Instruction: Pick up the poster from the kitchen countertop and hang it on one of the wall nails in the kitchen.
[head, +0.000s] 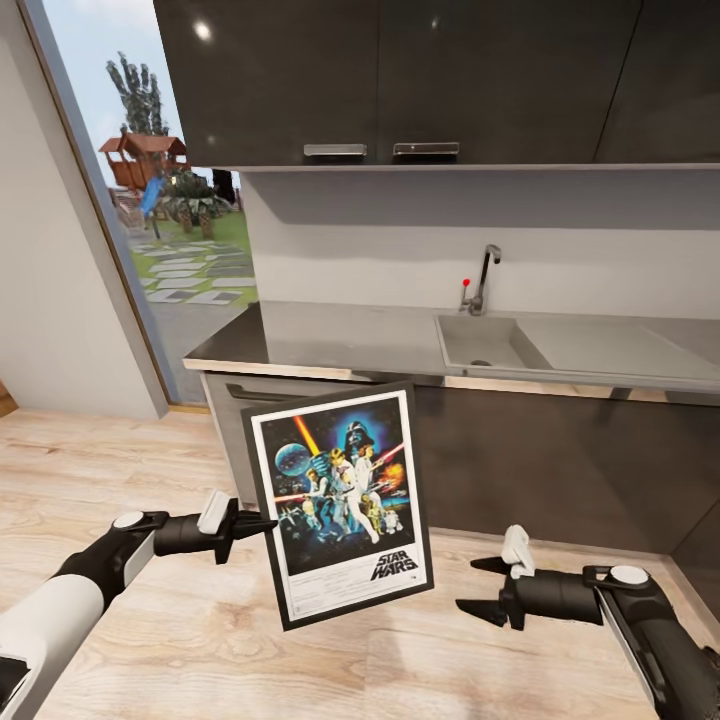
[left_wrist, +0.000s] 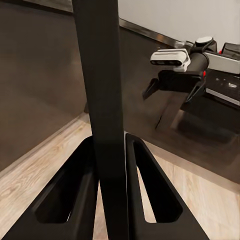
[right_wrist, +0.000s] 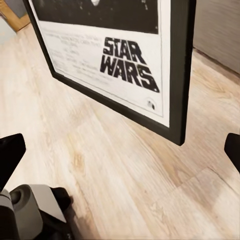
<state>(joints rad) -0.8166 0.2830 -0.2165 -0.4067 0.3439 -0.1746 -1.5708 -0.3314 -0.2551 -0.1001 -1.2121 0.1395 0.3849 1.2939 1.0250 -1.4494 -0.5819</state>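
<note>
Poster: I see the upright rectangular Star Wars poster (head: 340, 505), thin black frame, white border, colourful figures on dark blue, off the counter and in the air in front of the lower cabinets, above the floor. It tilts a little, its top leaning toward my left.

Left gripper: my black left gripper (head: 262, 524) is clamped on the poster's left edge. In the left wrist view the two black fingers (left_wrist: 150, 185) sit tight on either side of the dark frame edge (left_wrist: 102, 100), which runs straight up between them.

Right gripper: my black right gripper (head: 480, 586) hangs low at my right, jaws spread wide and holding nothing. It is near the poster's lower right corner but apart from it. In the right wrist view the fingertips (right_wrist: 10, 152) stand at the far sides, with the poster's bottom corner and its black "STAR WARS" title (right_wrist: 131, 62) ahead.

Countertop: the long glossy grey metallic countertop (head: 330, 340) lies behind the poster, with its inset rectangular sink (head: 485, 345) and slim chrome tap (head: 485, 275).

Cupboards: dark glossy wall cupboards (head: 400, 80) hang above the counter.

Floor: pale wood-plank floor (head: 200, 630) lies under both arms.

Window: a tall glazed opening (head: 170, 200) at my left shows a garden.
</note>
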